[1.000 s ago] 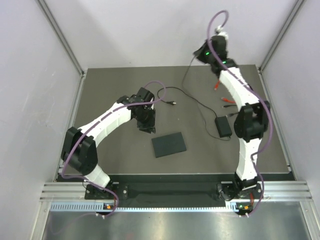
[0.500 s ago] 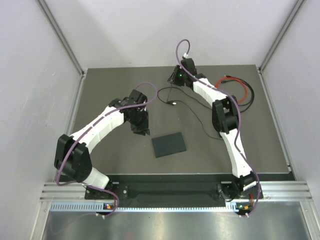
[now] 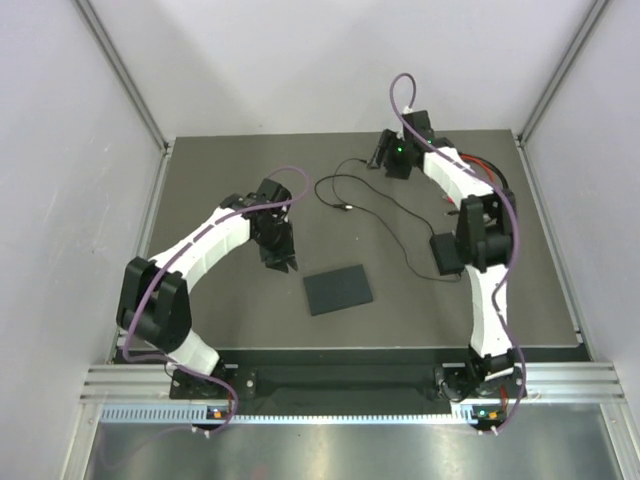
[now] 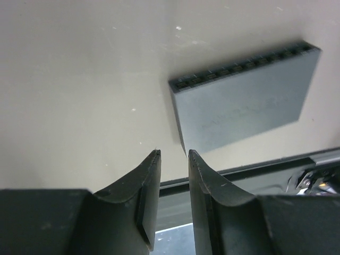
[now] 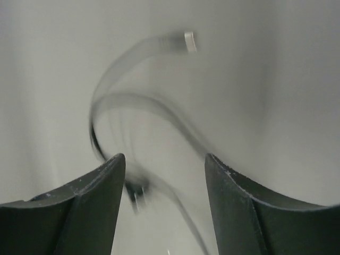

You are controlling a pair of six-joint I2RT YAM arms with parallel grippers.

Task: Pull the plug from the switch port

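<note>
We find the flat dark grey rectangular switch (image 3: 338, 289) lying flat on the dark table (image 3: 220, 170), near the front edge and roughly midway between the two arms. The left wrist view shows a row of small sockets along the long edge that faces toward that camera.

The left gripper (image 3: 277, 258) hangs just to the left of the switch and a little farther back, pointing down at the table. Its jaws stand close together with only a narrow gap, and nothing sits between them. The tips do not touch the table.

The right gripper (image 3: 385, 152) is far back on the table, well apart from the switch. Its jaws are spread wide and hold nothing. Its wrist view is blurred, and beyond the jaws we make out only a thin looping line with a pale tip.

A small black power-adapter brick (image 3: 447, 253) lies to the right of the switch, beside the right arm. A thin black cable (image 3: 340, 204) runs from it toward the back, loops, and ends on the bare table between the two grippers, apart from the switch. A red cable (image 3: 487, 163) shows at the back right, partly hidden by the right arm.
</note>
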